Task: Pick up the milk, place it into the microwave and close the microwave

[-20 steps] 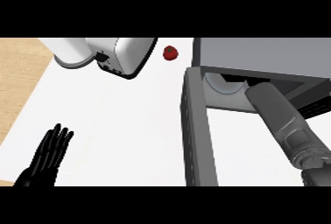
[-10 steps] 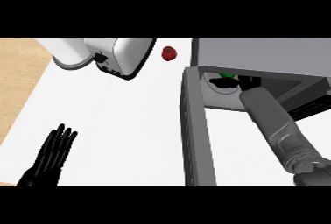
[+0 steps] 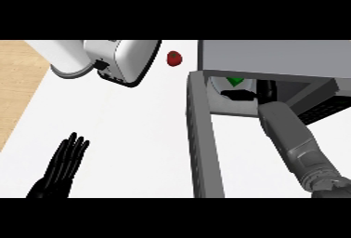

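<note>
Near left, the left hand rests open on the white counter, fingers straight, holding nothing; near right, the grey right forearm reaches away into the microwave, whose door stands open, edge-on, running from near to far; inside the cavity, the right hand has its dark fingers just nearer than the milk, a small green thing on the white round plate, not clearly gripped; so the milk looks already within the oven, with any release, withdrawal and shutting the door left; farther left, a red tomato and a white appliance sit apart.
</note>
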`<state>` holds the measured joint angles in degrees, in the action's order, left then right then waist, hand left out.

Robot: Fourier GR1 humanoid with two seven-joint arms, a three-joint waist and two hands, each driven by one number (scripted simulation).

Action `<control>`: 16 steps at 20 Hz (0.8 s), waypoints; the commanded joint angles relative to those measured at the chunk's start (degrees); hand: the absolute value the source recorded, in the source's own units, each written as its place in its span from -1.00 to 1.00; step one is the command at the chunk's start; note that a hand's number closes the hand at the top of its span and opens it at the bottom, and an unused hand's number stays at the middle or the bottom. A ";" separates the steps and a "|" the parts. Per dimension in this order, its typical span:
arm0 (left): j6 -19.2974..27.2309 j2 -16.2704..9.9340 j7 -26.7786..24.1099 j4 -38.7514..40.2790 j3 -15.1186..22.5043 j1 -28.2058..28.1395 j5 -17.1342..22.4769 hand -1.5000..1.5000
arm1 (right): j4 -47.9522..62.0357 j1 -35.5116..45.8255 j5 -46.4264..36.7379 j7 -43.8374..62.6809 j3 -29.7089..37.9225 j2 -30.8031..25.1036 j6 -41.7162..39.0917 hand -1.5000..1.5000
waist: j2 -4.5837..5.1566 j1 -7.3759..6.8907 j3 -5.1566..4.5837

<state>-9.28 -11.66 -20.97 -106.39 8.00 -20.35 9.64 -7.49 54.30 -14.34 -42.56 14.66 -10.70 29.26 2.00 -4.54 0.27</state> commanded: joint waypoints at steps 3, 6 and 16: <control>-0.33 0.64 -2.17 0.28 1.29 -1.33 -1.74 -1.00 | 0.30 -2.37 2.42 -3.02 2.45 0.38 -4.24 -1.00 | -0.62 0.91 -0.09; 1.01 1.93 1.04 -0.96 3.20 0.64 -2.82 -1.00 | -0.53 -7.21 3.68 -8.49 3.54 1.81 -5.36 -1.00 | -0.86 1.93 -0.08; 2.24 3.25 4.68 -3.16 4.67 0.74 -4.10 -1.00 | -1.28 -15.25 5.57 -14.57 3.78 1.86 -20.92 -1.00 | -1.56 3.26 -0.16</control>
<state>-7.59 -9.12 -17.94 -107.75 11.38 -19.04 6.15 -9.04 43.74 -9.61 -53.68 18.06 -8.39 12.62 0.32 -2.15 -0.06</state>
